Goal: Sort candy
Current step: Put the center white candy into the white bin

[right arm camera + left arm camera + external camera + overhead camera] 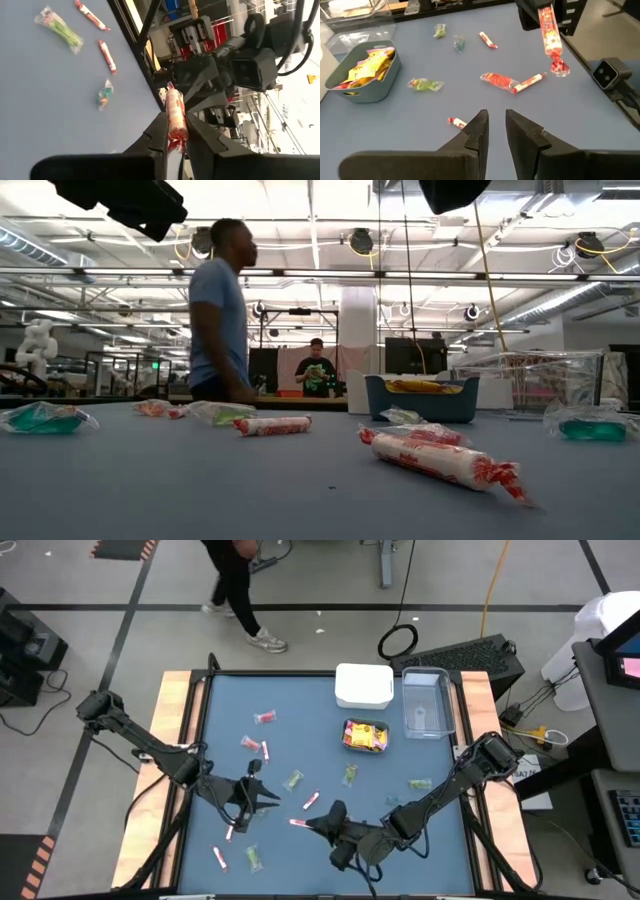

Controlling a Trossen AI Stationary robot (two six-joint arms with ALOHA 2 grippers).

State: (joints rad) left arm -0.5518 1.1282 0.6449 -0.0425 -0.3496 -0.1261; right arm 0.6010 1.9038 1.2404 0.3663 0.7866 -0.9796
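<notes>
sorting looks partly done: yellow packets point(366, 737) already fill the teal tray point(347, 726), well beyond the right pincer point(312, 824), which holds one pink-white stick point(175, 120) lifted off the counter point(320, 770). left pincer point(268, 796) hovers nearby, narrow and empty. loose candy point(293, 780) remains scattered around both.

The table top point(300, 750) is looking matt and smooth, its side rails point(172, 740) showing bare wood — the candy point(548, 30) is gleaming in glossy wrappers, one bin point(427, 705) appearing clear plastic.
</notes>
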